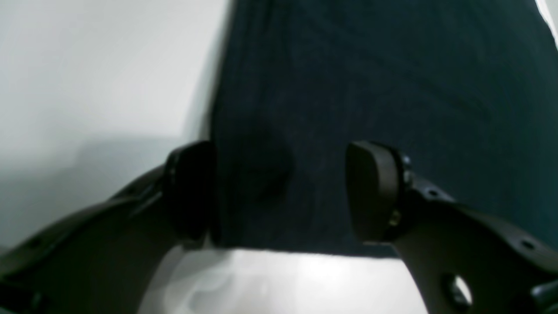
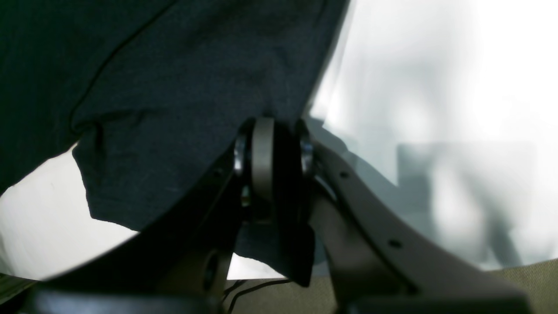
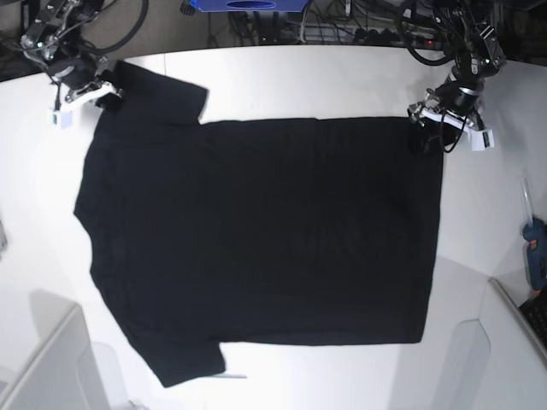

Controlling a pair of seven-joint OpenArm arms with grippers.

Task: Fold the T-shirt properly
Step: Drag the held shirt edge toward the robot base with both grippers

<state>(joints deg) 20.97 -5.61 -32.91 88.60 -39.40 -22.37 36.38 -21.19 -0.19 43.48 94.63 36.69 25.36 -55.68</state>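
The black T-shirt lies spread flat on the white table, with its sleeves at the left and its hem at the right. My right gripper is at the far left sleeve. In the right wrist view it is shut on that sleeve's fabric, and a flap hangs below the pads. My left gripper is at the shirt's far right hem corner. In the left wrist view it is open, with its fingers on either side of the shirt's corner.
A blue hand tool lies near the table's right edge. A blue box and cables sit behind the table. Grey panels stand at the bottom left and bottom right.
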